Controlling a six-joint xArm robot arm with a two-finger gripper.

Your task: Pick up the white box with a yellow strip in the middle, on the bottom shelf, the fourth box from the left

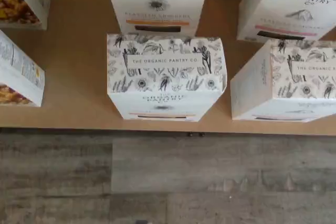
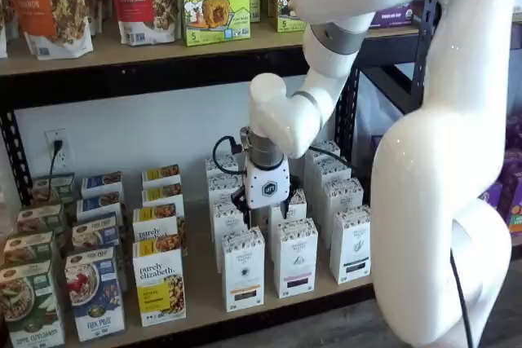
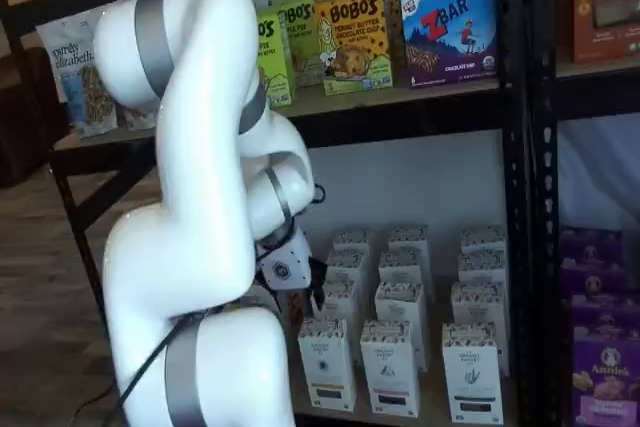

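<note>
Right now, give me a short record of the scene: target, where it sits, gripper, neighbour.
target: white box, yellow strip across its front, patterned top
place: upright in the front row on the bottom shelf
gripper: gripper open, holding nothing, hanging over the rows of white cartons
neighbour: purely elizabeth box next to the target in a shelf view

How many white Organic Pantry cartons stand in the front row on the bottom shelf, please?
3, side by side along the front edge: left carton, middle carton, right carton. More stand behind; the arm hides some.
</note>
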